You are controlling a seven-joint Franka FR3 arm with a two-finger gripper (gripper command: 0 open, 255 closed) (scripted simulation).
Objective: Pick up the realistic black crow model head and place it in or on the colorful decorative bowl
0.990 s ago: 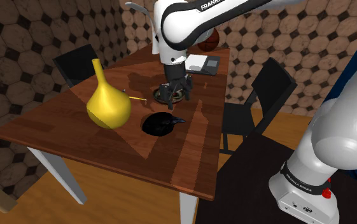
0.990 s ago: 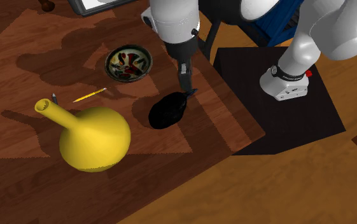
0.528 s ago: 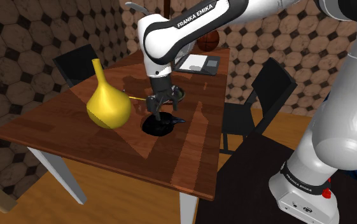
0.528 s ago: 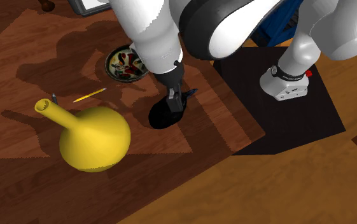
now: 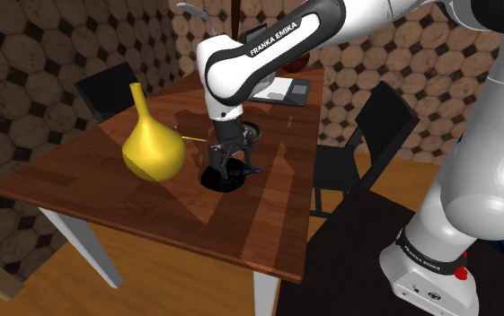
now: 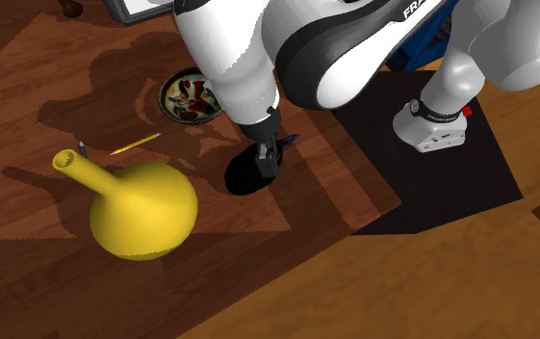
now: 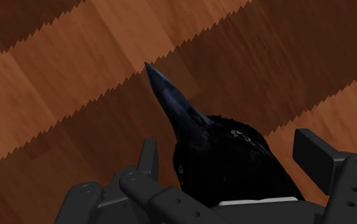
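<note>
The black crow head (image 5: 230, 179) lies on the wooden table, its beak (image 5: 252, 169) pointing to the shoulder view's right. My gripper (image 5: 222, 167) has come down over it and is open. In the wrist view the crow head (image 7: 231, 167) sits between the two fingers (image 7: 149, 159), with a small gap on each side and the beak (image 7: 170, 95) pointing away from the hand. The second exterior view has the gripper (image 6: 267, 160) on top of the crow head (image 6: 244, 177). The colourful bowl (image 5: 253, 131) (image 6: 187, 97) stands just beyond, partly hidden by the arm.
A big yellow long-necked vase (image 5: 154, 145) (image 6: 143, 208) stands close to the crow head, with a yellow pencil (image 6: 135, 144) between vase and bowl. A laptop (image 5: 286, 88) lies at the table's far end. Black chairs (image 5: 377, 126) (image 5: 110, 90) flank the table (image 5: 151, 215).
The arm came down to the crow head; the open fingers now straddle it. Crow head, bowl and vase have not moved.
</note>
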